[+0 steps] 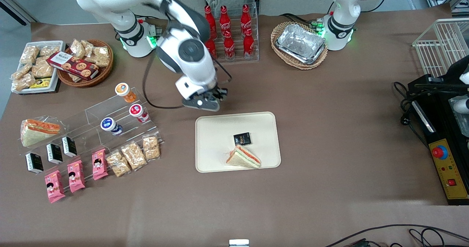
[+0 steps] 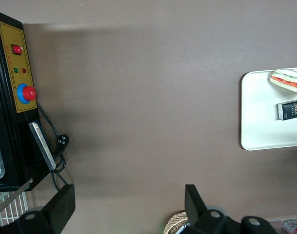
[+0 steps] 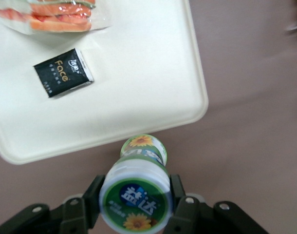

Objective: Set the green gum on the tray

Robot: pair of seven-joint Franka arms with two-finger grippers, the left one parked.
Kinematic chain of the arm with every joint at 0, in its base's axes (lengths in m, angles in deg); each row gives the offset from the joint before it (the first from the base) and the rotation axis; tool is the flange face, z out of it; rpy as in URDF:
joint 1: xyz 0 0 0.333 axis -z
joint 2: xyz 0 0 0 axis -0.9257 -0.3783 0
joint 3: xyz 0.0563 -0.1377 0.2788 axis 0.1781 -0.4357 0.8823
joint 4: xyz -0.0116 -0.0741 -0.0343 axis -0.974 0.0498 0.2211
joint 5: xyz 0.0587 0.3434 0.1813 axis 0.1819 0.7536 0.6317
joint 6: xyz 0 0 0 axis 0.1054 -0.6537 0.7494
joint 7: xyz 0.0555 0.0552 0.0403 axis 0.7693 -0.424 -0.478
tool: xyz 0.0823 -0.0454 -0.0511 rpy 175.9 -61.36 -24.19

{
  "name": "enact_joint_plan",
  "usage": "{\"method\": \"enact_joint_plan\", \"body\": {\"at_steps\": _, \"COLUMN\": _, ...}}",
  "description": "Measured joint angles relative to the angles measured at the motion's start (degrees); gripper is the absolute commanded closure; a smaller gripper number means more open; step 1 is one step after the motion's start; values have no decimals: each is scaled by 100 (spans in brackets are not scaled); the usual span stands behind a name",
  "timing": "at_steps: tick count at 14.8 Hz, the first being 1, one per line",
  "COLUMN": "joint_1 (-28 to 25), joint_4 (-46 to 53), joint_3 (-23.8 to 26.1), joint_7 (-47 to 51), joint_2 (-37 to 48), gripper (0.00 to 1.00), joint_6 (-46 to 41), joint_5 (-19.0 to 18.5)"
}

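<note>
Green gum (image 3: 136, 191): small cylindrical bottle, white cap printed with a green disc, blue-white lettering and a yellow flower, green label wrapping the body, base showing a second flower. Pinched at its sides between the dark fingers (image 3: 183, 210) of the gripper (image 3: 134, 207), held in the air just outside the rim of the tray (image 3: 139, 87), above brown tabletop. Tray: cream, rectangular, rounded corners, low rim. On the tray, nearest the front camera, a wrapped triangular sandwich (image 1: 243, 157); next, closer to the bottle, a small black sachet (image 1: 242, 139). In the front view, gripper (image 1: 203, 103) seen just past the tray's edge farthest from the camera, bottle itself hidden by the wrist. In the left wrist view, only one end of the tray (image 2: 265, 141) with part of the sandwich (image 2: 288, 79) and the sachet (image 2: 290, 109); no bottle visible. Toward the working arm's end of the table from the tray, a clear stepped rack (image 1: 110, 115) carrying blue-capped (image 1: 111, 125), red-capped (image 1: 138, 112) and orange-capped (image 1: 125, 92) bottles. Farther from the camera than the tray, two rows of red cola bottles (image 1: 229, 29).
</note>
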Motion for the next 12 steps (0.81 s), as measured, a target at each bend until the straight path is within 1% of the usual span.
{"method": "enact_joint_plan", "body": {"at_steps": 3, "joint_1": -64, "joint_4": 0, "joint_3": -32, "joint_7": 358, "joint_2": -790, "gripper": 100, "joint_6": 551, "joint_5": -747}}
{"method": "enact_joint_plan", "body": {"at_steps": 4, "joint_1": -64, "joint_4": 5, "joint_3": -43, "joint_7": 449, "joint_2": -986, "gripper": 100, "joint_6": 673, "joint_5": -940}}
{"method": "enact_joint_plan", "body": {"at_steps": 5, "joint_1": -64, "joint_4": 8, "joint_3": -57, "joint_7": 493, "joint_2": -1140, "gripper": 100, "joint_6": 791, "joint_5": -1055}}
{"method": "enact_joint_plan", "body": {"at_steps": 7, "joint_1": -71, "joint_4": 21, "joint_3": -168, "joint_7": 582, "joint_2": -1329, "gripper": 100, "joint_6": 1073, "joint_5": -1140}}
{"method": "enact_joint_plan", "body": {"at_steps": 8, "joint_1": -67, "joint_4": 29, "joint_3": -246, "joint_7": 585, "joint_2": -1374, "gripper": 81, "joint_6": 1171, "joint_5": -1142}}
{"method": "enact_joint_plan", "body": {"at_steps": 9, "joint_1": -64, "joint_4": 29, "joint_3": -299, "joint_7": 585, "joint_2": -1416, "gripper": 35, "joint_6": 1218, "joint_5": -1142}}
{"method": "enact_joint_plan", "body": {"at_steps": 10, "joint_1": -55, "joint_4": 41, "joint_3": -307, "joint_7": 593, "joint_2": -1428, "gripper": 1, "joint_6": 1244, "joint_5": -1142}}
{"method": "enact_joint_plan", "body": {"at_steps": 12, "joint_1": -57, "joint_4": 45, "joint_3": -311, "joint_7": 645, "joint_2": -1432, "gripper": 0, "joint_6": 1245, "joint_5": -1142}}
